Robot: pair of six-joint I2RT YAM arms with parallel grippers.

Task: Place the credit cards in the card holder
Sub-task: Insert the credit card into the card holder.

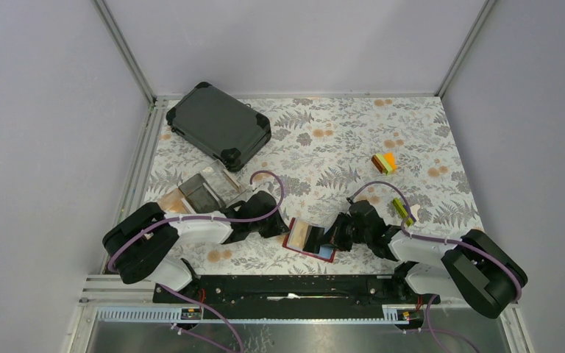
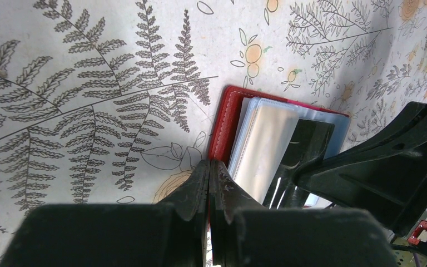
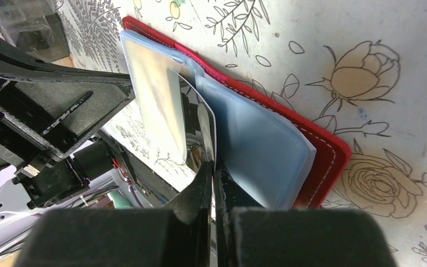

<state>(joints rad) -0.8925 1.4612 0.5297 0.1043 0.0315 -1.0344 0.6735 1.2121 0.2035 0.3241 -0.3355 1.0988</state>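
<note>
The red card holder (image 1: 295, 243) lies open on the floral cloth between my two arms. In the left wrist view my left gripper (image 2: 209, 164) is shut on the holder's red edge (image 2: 229, 119). Clear plastic sleeves (image 2: 264, 142) fan up from it, one over a tan card (image 3: 155, 94). In the right wrist view my right gripper (image 3: 213, 167) is shut on a dark glossy credit card (image 3: 200, 117). The card stands on edge among the light blue sleeves (image 3: 253, 147) of the holder (image 3: 325, 161). In the top view the left gripper (image 1: 280, 226) and the right gripper (image 1: 336, 239) flank the holder.
A large dark hard-shell case (image 1: 219, 125) lies at the back left. A clear compartmented box (image 1: 210, 190) stands close behind the left arm. Yellow, orange and green blocks (image 1: 385, 162) and a green block (image 1: 402, 208) lie to the right.
</note>
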